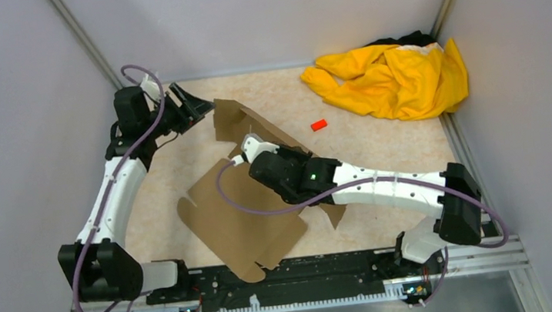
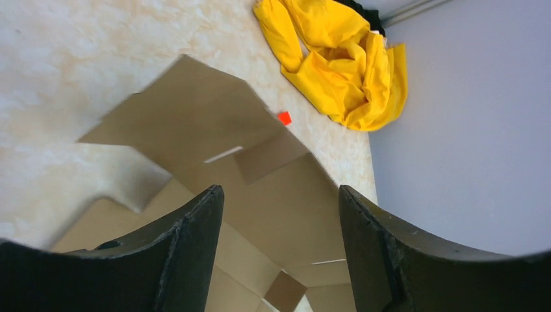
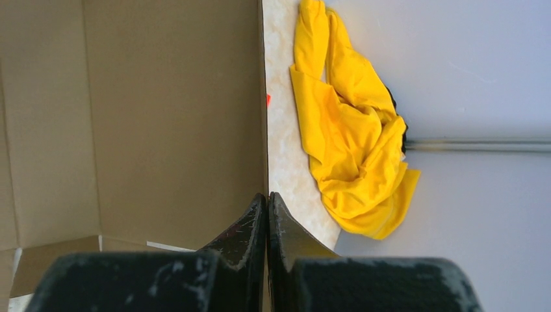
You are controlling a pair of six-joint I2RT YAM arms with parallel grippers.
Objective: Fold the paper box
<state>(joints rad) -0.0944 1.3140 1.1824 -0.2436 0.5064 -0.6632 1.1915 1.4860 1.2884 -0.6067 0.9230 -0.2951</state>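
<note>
The paper box (image 1: 245,221) is a brown die-cut cardboard sheet lying mid-table, its far part raised into a standing panel (image 1: 242,125). My right gripper (image 1: 251,152) reaches in from the right and is shut on that panel's edge. In the right wrist view the cardboard (image 3: 162,117) edge runs straight down into the closed gripper (image 3: 267,195). My left gripper (image 1: 194,106) hovers at the far left, just beside the raised panel, open with nothing between its fingers. Through the left gripper (image 2: 279,188) I see the box's panels and flaps (image 2: 195,123) beyond it.
A crumpled yellow cloth (image 1: 396,77) lies in the far right corner. A tiny red block (image 1: 318,124) sits on the table between the cloth and the box. Grey walls close in the table on three sides; the arms' base rail (image 1: 293,274) runs along the near edge.
</note>
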